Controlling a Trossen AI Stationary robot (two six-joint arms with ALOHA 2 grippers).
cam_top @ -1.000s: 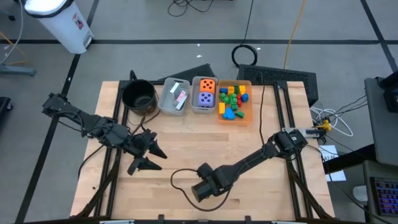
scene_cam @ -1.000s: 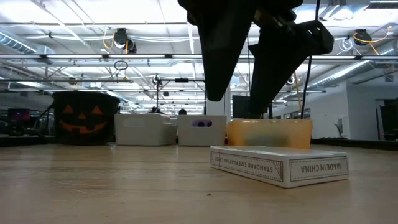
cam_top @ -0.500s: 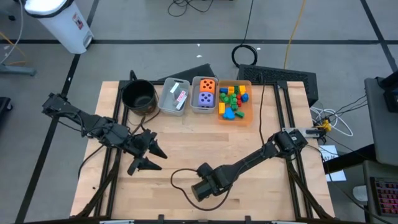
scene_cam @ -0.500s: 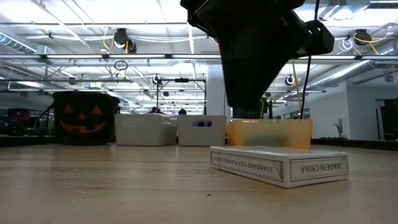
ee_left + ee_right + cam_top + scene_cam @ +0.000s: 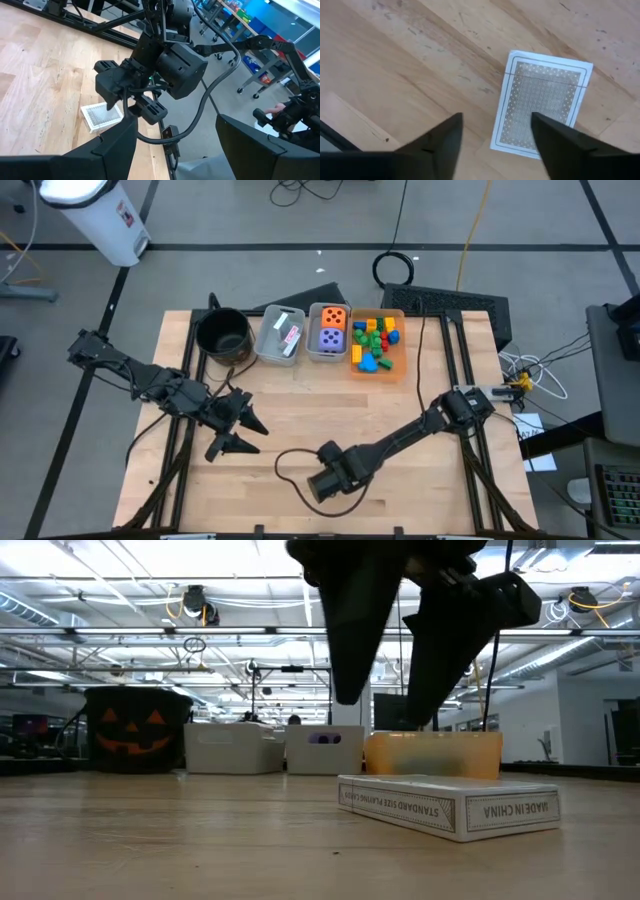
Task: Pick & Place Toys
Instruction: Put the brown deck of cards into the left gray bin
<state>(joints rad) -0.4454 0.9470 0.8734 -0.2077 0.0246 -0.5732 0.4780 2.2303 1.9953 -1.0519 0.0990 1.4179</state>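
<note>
Since half a second ago your right gripper has reopened above the card deck on the desk; blocks and dice are already binned, the deck remains.

Wooden table — bins, pot, card box

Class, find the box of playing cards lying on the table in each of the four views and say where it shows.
High view: hidden beneath the right gripper, near the table's front edge.
Low view: card box right of centre, flat on the wood.
Left wrist view: card box beside the right gripper.
Right wrist view: card box ahead of the open fingers.
Shared landmark: the right gripper above it.
</note>
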